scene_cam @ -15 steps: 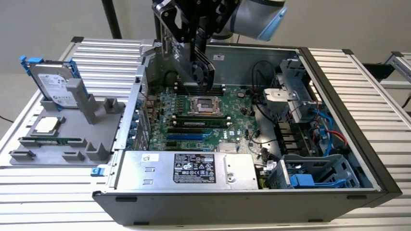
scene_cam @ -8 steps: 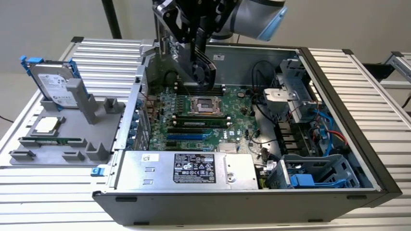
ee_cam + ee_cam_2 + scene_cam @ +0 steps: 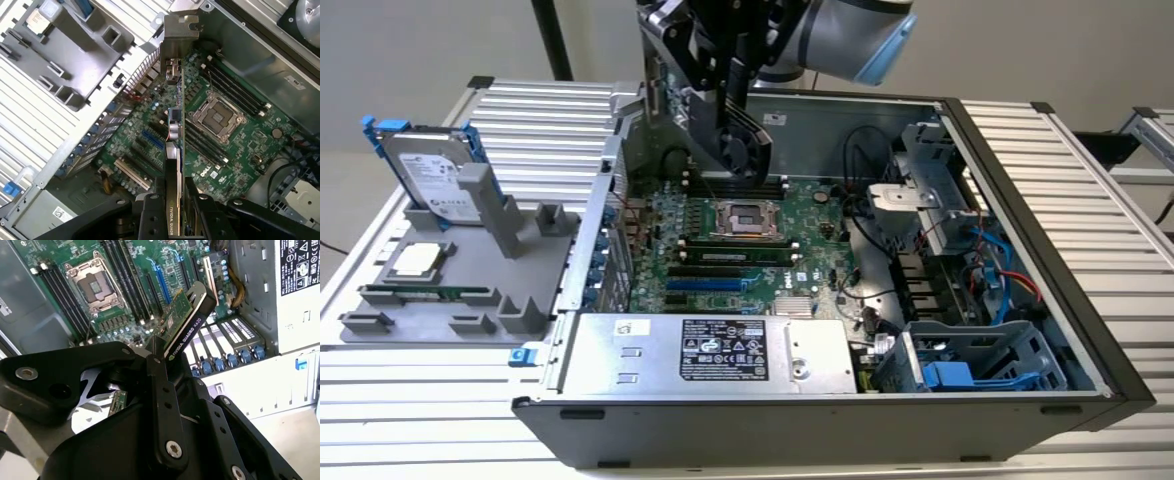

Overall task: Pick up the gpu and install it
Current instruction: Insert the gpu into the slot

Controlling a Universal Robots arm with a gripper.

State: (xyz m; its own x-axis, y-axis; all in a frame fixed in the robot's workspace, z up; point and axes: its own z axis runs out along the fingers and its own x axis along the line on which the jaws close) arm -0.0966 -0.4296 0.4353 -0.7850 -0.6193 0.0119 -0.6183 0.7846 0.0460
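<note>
Tool (image 3: 173, 202): clamped on the gpu (image 3: 187, 322).
Gpu: aloft over the board (image 3: 670, 225), unseated.
Risk: I reckon a skewed card misses the slots (image 3: 707, 285) or snags the case (image 3: 787, 430).

The gpu (image 3: 750, 145), a thin card with black shroud, green board and silver end bracket, hangs clamped on edge above the motherboard (image 3: 660, 225). In the exterior view it sits at 12 o'clock from the processor socket (image 3: 750, 217).

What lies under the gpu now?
The gpu, clamped in the gripper, hangs over the green motherboard, near its expansion slots. The strip directly beneath the card is hidden.
</note>
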